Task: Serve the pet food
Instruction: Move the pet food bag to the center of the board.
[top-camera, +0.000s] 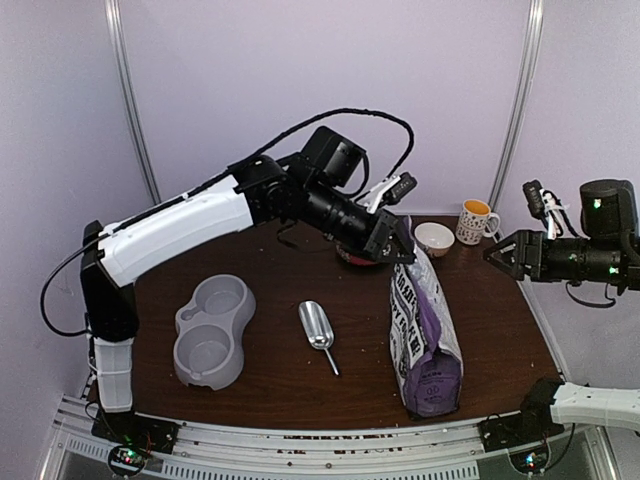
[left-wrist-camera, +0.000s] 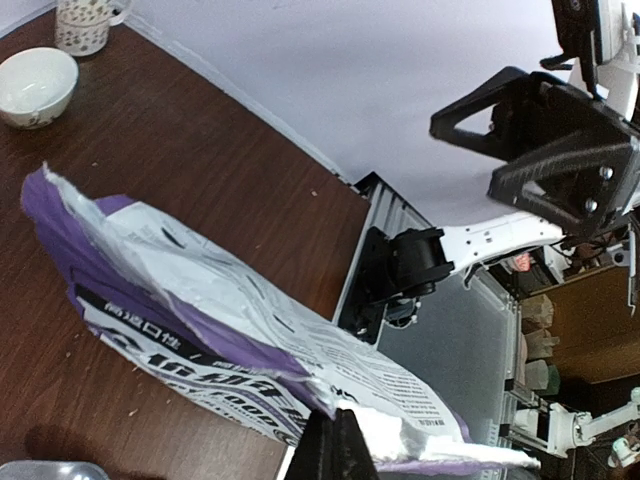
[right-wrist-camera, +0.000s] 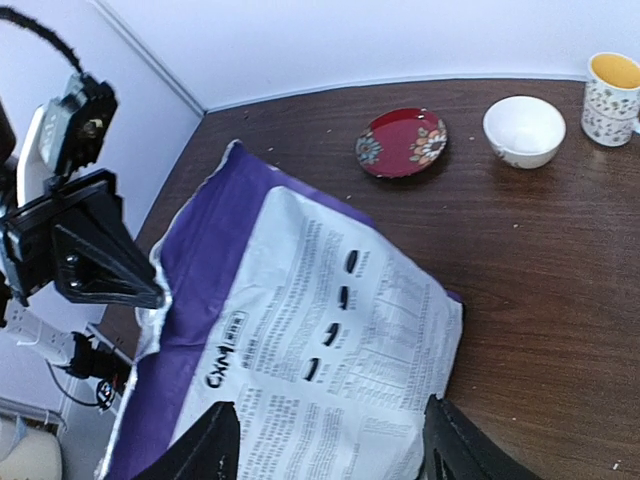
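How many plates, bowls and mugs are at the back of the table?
3. A red plate near the top of the purple bag, a white bowl to its right, a mug farther right. The left arm may hide more.

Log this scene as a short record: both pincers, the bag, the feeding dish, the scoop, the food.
left pincer: shut on the top edge of the purple bag
right pincer: open, apart from the bag
bag: standing, top edge ragged
grey double dish: both hollows empty
metal scoop: lying between dish and bag, untouched
pet food: none visible
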